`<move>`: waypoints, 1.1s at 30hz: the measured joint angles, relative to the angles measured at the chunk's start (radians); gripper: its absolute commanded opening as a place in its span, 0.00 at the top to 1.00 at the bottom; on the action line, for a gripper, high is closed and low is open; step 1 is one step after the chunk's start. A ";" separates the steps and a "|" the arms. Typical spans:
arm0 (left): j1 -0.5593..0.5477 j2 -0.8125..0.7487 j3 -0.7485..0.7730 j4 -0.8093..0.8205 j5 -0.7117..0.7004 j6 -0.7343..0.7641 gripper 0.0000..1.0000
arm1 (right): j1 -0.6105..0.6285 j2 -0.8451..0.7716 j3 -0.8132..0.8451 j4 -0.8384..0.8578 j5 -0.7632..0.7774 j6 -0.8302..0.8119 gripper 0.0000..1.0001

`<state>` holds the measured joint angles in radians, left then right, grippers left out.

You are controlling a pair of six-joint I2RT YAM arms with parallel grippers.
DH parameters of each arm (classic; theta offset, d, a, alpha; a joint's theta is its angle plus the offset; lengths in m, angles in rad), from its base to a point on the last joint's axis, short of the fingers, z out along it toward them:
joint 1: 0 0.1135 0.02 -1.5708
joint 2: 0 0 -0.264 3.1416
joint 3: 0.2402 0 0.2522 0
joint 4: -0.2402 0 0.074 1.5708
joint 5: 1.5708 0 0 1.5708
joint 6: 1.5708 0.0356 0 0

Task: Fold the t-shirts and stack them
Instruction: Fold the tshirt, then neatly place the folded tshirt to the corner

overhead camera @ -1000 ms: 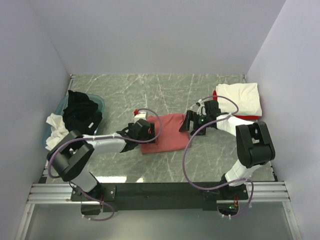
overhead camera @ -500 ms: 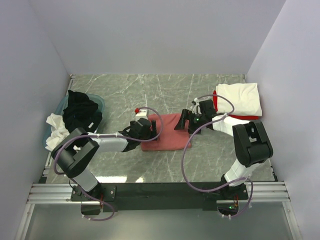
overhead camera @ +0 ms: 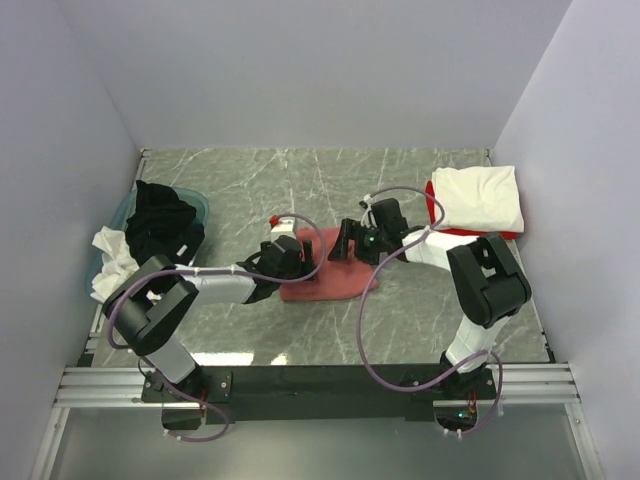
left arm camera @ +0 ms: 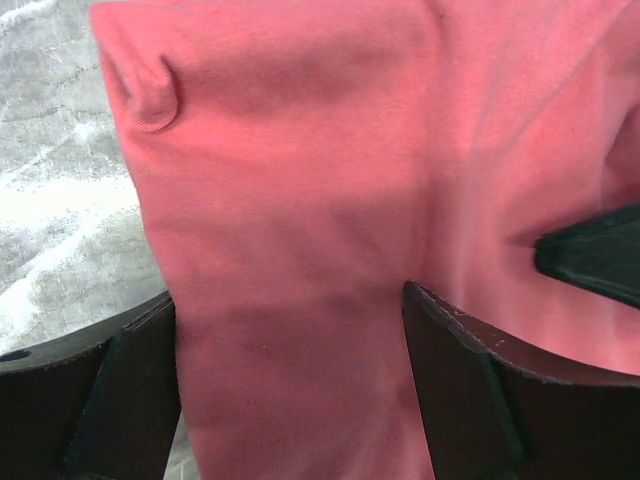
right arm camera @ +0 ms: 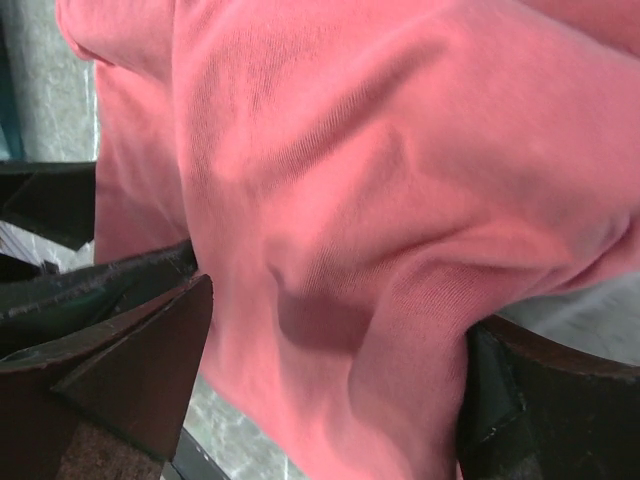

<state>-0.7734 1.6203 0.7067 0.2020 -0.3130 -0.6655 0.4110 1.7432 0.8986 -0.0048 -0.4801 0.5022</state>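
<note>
The salmon-pink t-shirt (overhead camera: pixel 325 278) lies folded small in the middle of the table. My left gripper (overhead camera: pixel 283 256) is over its left end. In the left wrist view its fingers (left arm camera: pixel 455 380) stand apart with smooth pink cloth (left arm camera: pixel 300 230) lying flat between them. My right gripper (overhead camera: pixel 346 241) is over the shirt's upper right part, and its fingers (right arm camera: pixel 150 350) stand open around a bunched fold of the pink cloth (right arm camera: pixel 350 250). A folded cream-white shirt (overhead camera: pixel 478 196) rests on a red one (overhead camera: pixel 468 233) at the back right.
A teal basin (overhead camera: pixel 201 208) at the left wall holds a black shirt (overhead camera: pixel 160 225). A crumpled white shirt (overhead camera: pixel 110 265) hangs at its near side. Walls close the table in on the left, back and right. Purple cables loop off both arms.
My right gripper has moved left over the pink shirt, drawing cloth with it. The left gripper turned slightly early on, then stayed at the shirt's left end.
</note>
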 measured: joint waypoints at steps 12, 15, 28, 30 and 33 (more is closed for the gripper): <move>0.001 0.000 0.000 0.004 0.012 -0.006 0.15 | 0.071 0.074 0.036 0.015 0.051 0.029 0.85; 0.001 -0.001 0.000 0.002 0.012 -0.005 0.15 | 0.073 0.077 0.042 0.002 0.061 0.025 1.00; 0.023 -0.206 -0.034 -0.165 0.012 -0.007 0.13 | -0.058 0.077 0.254 -0.366 0.193 -0.167 1.00; 0.032 -0.237 -0.052 -0.171 0.012 -0.007 0.13 | -0.120 0.077 0.341 -0.445 0.215 -0.216 1.00; 0.043 -0.254 -0.076 -0.179 0.012 -0.006 0.13 | -0.196 0.077 0.487 -0.540 0.248 -0.285 1.00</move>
<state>-0.7303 1.3663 0.6304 0.0235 -0.3012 -0.6716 0.2150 1.8202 1.3853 -0.5446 -0.2321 0.2176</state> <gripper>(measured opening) 0.866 0.229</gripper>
